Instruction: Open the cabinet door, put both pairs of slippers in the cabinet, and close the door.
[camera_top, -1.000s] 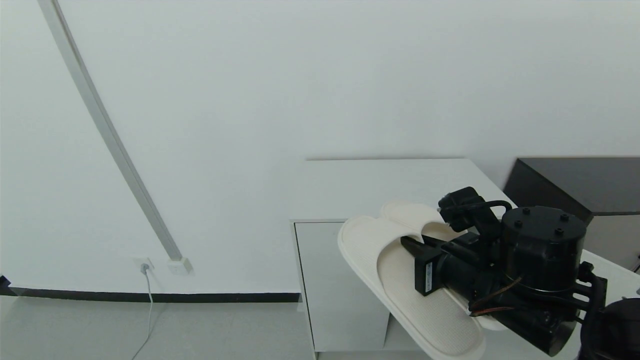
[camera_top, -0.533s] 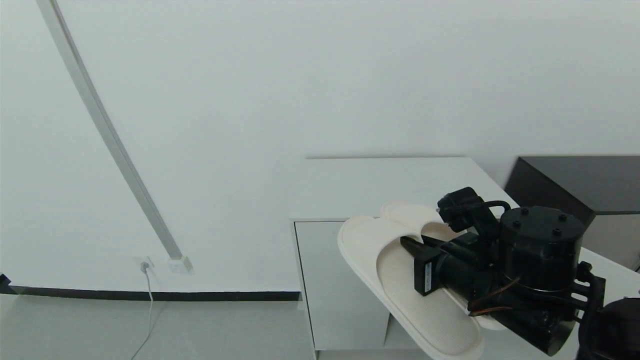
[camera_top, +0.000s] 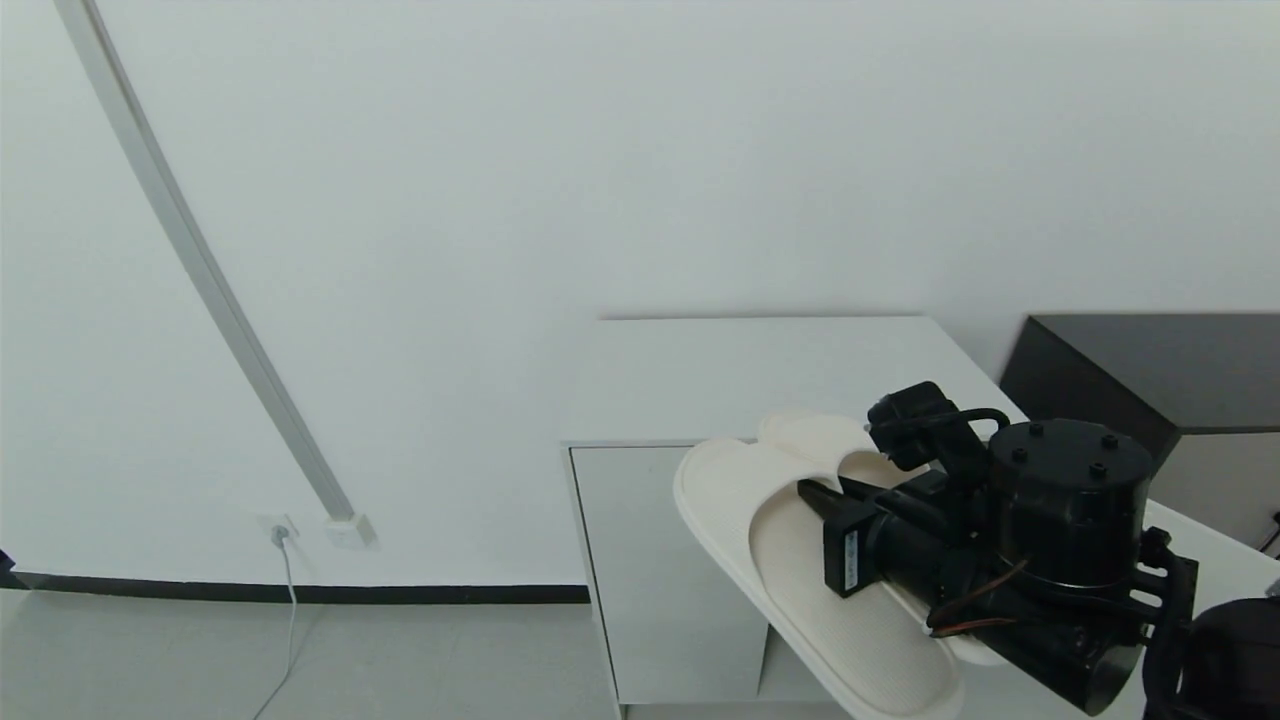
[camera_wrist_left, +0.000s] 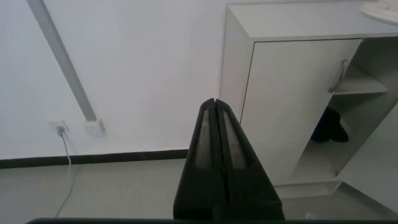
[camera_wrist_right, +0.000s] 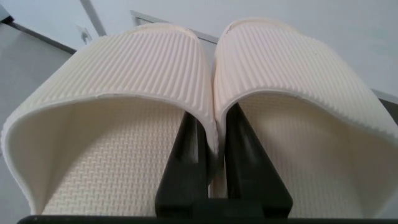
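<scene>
Head view: slippers (camera_top: 745, 520) are up in the air at 4 o'clock of frame, toes aimed at 10 o'clock. They overlap the front top edge of the cabinet (camera_top: 760, 370), and I can't tell how near they are in depth.
right gripper (camera_wrist_right: 214, 158): clenched on the pair, one finger inside each slipper, pinching the two adjoining inner walls together.
left gripper (camera_wrist_left: 215, 109): fingers pressed together with nothing between them, pointing toward the cabinet front.
handling: they look like light, soft foam. Ribbed straps (camera_wrist_right: 155, 81) and textured footbeds should give decent friction. The soles overhang well past the pinch, so expect flex and droop.
where to hold: the current grip on the paired inner strap walls looks right because it keeps both together. A hold on one sole edge would likely fold.
door: panel with handle (camera_wrist_left: 339, 74). At its 3 o'clock the inside is open and a shelf (camera_wrist_left: 367, 87) shows.
in the way: a dark thing (camera_wrist_left: 329, 127) sits under the shelf, can't tell what. Shelf edge and door panel could catch the toes.
around: dark unit (camera_top: 1150, 360) at 3 o'clock. At 8 o'clock, a wall socket (camera_top: 283, 530) with cable and a slanted grey strip (camera_top: 200, 270), both well apart from the cabinet.
</scene>
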